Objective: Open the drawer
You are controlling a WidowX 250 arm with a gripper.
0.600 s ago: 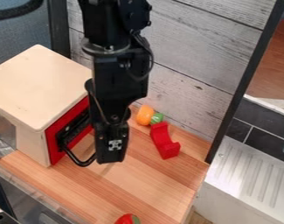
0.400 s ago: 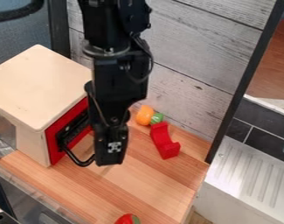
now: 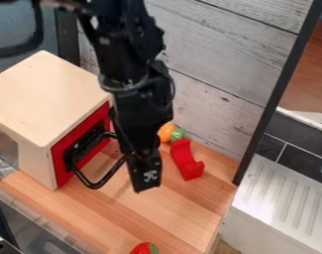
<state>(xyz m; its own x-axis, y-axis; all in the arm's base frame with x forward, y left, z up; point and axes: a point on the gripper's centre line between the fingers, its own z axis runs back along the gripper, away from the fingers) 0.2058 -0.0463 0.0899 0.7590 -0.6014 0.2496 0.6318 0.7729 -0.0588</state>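
A gripper [image 3: 147, 181], whether together or apart impossible to tell, hangs beside the handle [image 3: 94, 186] after swinging outward from the red drawer [image 3: 58, 166], which remains shut in its wooden box [image 3: 45, 96], likely leaving the pull still to be made

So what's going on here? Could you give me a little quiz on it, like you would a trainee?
1. Pick one: what sticks out from the red front of the wooden box?
a) a white knob
b) a black handle
c) a loop of rope

2. True or false: the curved red block lies on the wooden counter.

3. Short answer: which is nearer the robot's gripper, the handle or the red toy at the bottom edge?

Key: 1. b; 2. true; 3. the handle
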